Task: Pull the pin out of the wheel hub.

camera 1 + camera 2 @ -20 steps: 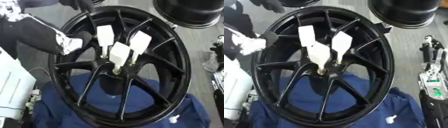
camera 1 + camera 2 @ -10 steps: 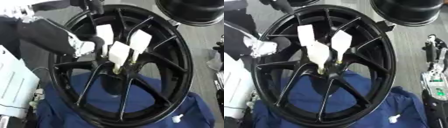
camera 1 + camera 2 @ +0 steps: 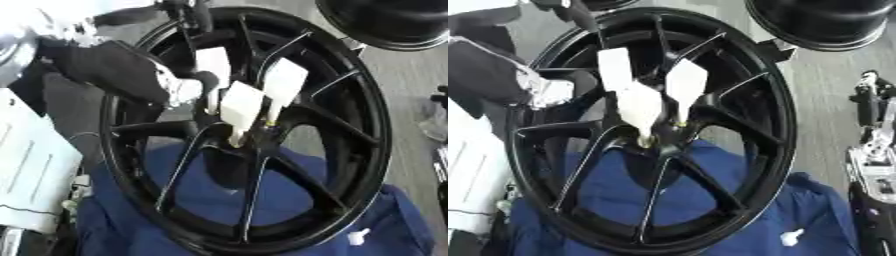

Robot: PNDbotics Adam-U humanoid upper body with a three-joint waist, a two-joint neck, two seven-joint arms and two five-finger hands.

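Observation:
A black spoked wheel [image 3: 350, 125] lies on a blue cloth [image 3: 289, 200]. Three pins with block-shaped white handles stand in its hub [image 3: 249, 142]: a left one [image 3: 213, 62], a middle one [image 3: 241, 105] and a right one [image 3: 284, 82]. My left hand [image 3: 179, 90], black with a white palm, reaches in from the left over the rim. One dark finger [image 3: 207, 80] stretches up to the left pin and nothing is held. My right hand [image 3: 872, 125] rests at the right edge beside the wheel, fingers forward.
A second black wheel [image 3: 824, 20] lies at the back right, close to the rim. A white box-like part [image 3: 31, 170] stands at the left edge. A small white piece [image 3: 357, 236] lies on the cloth at the front right.
My left hand has moved slightly right, closer to the left pin. The pins and the wheel have not moved.

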